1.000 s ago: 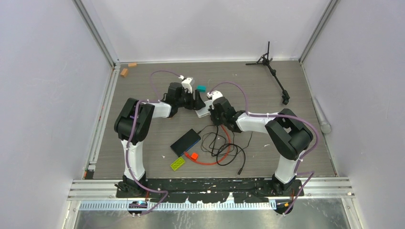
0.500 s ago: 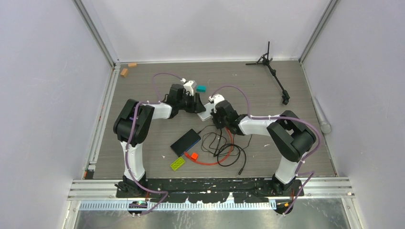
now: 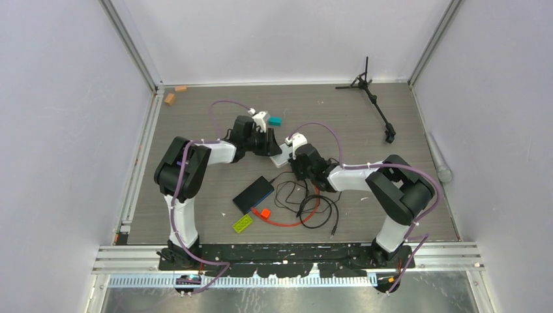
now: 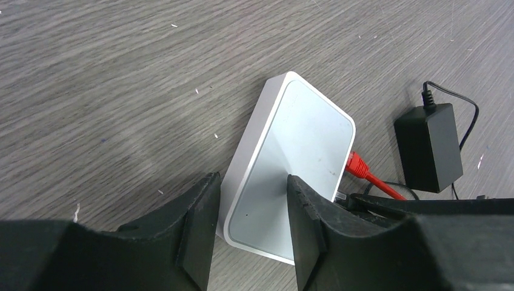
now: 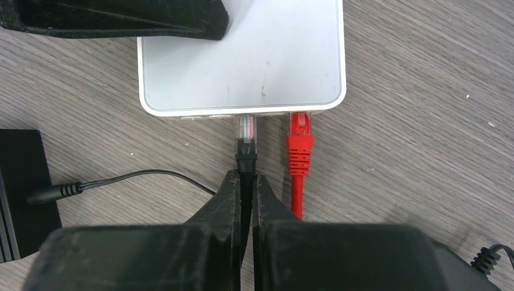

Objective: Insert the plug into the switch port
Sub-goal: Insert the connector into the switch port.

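Note:
A white switch (image 5: pixel 242 54) lies flat on the table; it also shows in the left wrist view (image 4: pixel 297 151) and the top view (image 3: pixel 279 155). A red plug (image 5: pixel 299 136) on the red cable sits in one of its ports. My right gripper (image 5: pixel 245 176) is shut on a black cable whose clear plug (image 5: pixel 245 130) has its tip at the neighbouring port. My left gripper (image 4: pixel 251 180) is partly shut on the switch's far end, one finger beside its edge and one over its top.
A black power brick (image 4: pixel 429 145) with a thin wire lies beside the switch. Coiled black and red cables (image 3: pixel 306 205), a flat black box (image 3: pixel 254 193), a green brick (image 3: pixel 242 223), an orange block (image 3: pixel 264 212), a teal block (image 3: pixel 275 121) and a black tripod (image 3: pixel 372 98) lie around.
My right arm has shifted slightly with the black cable, and the loose cable coil has dragged a little to the right. My left gripper has edged towards me together with the switch.

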Motion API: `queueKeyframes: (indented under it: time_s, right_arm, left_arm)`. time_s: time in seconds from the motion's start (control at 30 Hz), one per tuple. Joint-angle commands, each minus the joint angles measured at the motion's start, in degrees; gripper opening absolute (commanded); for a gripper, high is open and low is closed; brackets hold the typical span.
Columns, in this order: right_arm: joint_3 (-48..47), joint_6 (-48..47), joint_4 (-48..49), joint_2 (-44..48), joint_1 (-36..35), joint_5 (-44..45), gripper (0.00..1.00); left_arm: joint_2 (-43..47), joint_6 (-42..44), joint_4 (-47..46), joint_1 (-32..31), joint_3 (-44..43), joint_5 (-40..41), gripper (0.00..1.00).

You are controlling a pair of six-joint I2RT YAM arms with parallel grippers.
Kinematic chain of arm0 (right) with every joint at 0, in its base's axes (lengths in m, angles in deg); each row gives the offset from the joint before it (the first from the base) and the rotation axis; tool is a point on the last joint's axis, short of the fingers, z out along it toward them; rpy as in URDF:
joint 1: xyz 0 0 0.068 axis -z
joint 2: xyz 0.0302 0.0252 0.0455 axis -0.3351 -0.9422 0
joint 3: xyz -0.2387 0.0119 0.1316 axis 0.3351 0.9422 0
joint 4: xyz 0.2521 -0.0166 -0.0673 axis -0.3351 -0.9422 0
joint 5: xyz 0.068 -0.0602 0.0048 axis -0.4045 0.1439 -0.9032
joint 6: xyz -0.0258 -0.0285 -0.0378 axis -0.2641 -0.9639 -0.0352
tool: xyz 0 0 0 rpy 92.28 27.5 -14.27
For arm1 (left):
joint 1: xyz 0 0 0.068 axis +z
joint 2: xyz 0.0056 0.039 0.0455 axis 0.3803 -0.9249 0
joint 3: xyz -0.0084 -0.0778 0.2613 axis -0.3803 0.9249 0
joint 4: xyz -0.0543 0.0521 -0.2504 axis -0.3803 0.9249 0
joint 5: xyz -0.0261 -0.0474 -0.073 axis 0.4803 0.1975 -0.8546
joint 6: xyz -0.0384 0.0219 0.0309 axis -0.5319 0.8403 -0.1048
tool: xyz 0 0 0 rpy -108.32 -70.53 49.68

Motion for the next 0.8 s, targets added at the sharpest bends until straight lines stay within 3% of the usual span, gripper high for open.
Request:
queueKeyframes:
  time_s: [0.0,0.77]
  right_arm:
    - [-0.3,-1.0,4.7,2.2,-0.3,1.7,0.00]
    - [-2.0,-2.4,5.5,2.0,-1.5,5.9,0.00]
  left_arm:
    - [0.7,0.6,4.5,-1.1,-0.4,0.1,0.46]
    - [-1.5,2.3,7.0,-2.1,-2.8,-2.5,0.45]
